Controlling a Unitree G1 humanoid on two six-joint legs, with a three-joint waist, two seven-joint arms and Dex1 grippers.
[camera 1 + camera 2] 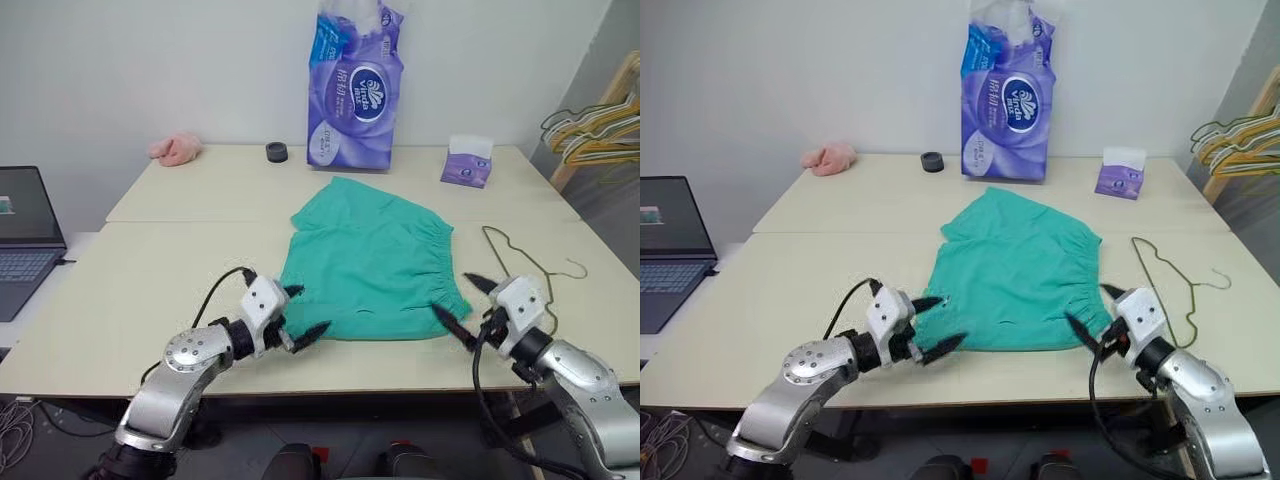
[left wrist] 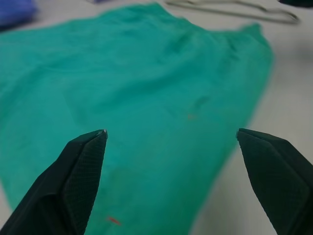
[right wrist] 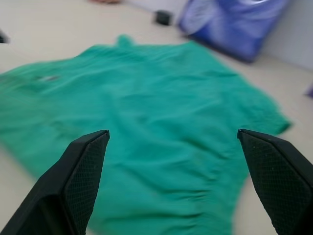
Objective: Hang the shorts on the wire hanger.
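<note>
The teal-green shorts (image 1: pixel 370 260) lie flat on the beige table (image 1: pixel 150 290), their gathered waistband toward the right. The thin wire hanger (image 1: pixel 522 262) lies flat on the table just right of the waistband, its hook pointing right. My left gripper (image 1: pixel 312 310) is open at the shorts' near left corner, just above the hem, holding nothing. My right gripper (image 1: pixel 451 293) is open at the near right corner by the waistband, also holding nothing. In the left wrist view the black fingers (image 2: pixel 83 171) frame the shorts (image 2: pixel 146 98). The right wrist view shows the shorts (image 3: pixel 146 122) ahead of its fingers (image 3: pixel 78 176).
A purple tissue pack (image 1: pixel 355 80) stands at the table's back, with a small tissue box (image 1: pixel 467 162), a black roll (image 1: pixel 277 152) and a pink cloth (image 1: pixel 176 148). A laptop (image 1: pixel 25 240) sits at far left. Yellow and green hangers (image 1: pixel 600 125) hang at far right.
</note>
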